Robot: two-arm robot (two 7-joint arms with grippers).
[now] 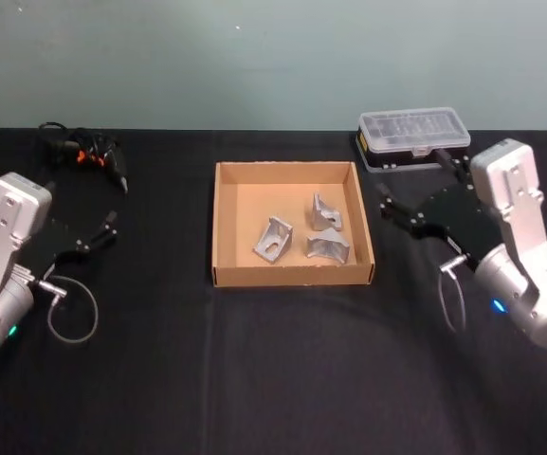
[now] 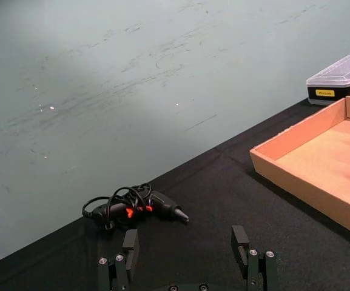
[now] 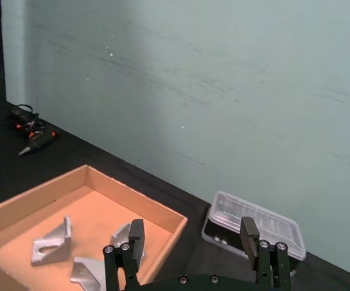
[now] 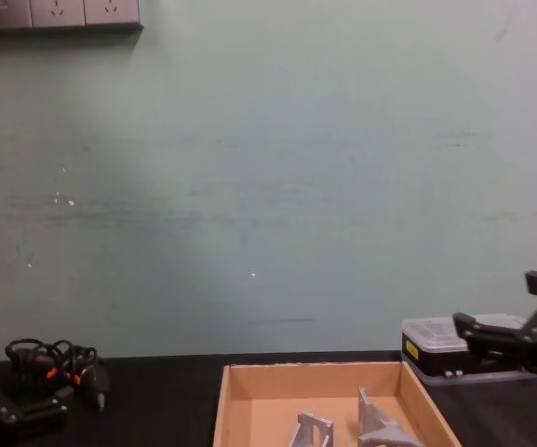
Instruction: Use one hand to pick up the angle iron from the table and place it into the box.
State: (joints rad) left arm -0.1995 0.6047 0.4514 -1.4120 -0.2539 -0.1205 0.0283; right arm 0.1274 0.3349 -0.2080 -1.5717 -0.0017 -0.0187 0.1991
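1. The wide, shallow tan cardboard box [image 1: 224, 223] sits in the middle of the flat matte black table [image 1: 254, 379] and serves here as the landmark.
2. Three small silver-grey metal angle irons lie on the box floor: one toward the near left [image 1: 273, 240], one toward the far right [image 1: 325, 211] and one at the near right [image 1: 328, 248], close together but apparently not stacked.
3. No angle iron is visible on the tabletop outside the box.
4. The left black claw-like gripper [image 1: 98, 236] hangs well to the left of the box, fingers spread and holding nothing; the left wrist view confirms bare fingertips [image 2: 130, 241].
5. The right black claw-like gripper [image 1: 415, 194] hangs just right of the box, also released and empty, its fingers [image 3: 136, 231] parted in the right wrist view.
6. A small black plastic case with a clear lid [image 1: 413, 137] stands beyond the box's far right corner; a black corded tool with orange marks [image 1: 88, 154] lies far to the box's left.
7. Judgement: the placing step looks finished, with both arms drawn back.
8. Next, if another piece appears, one gripper would need to reach over it, close on it, and carry it above the box wall.
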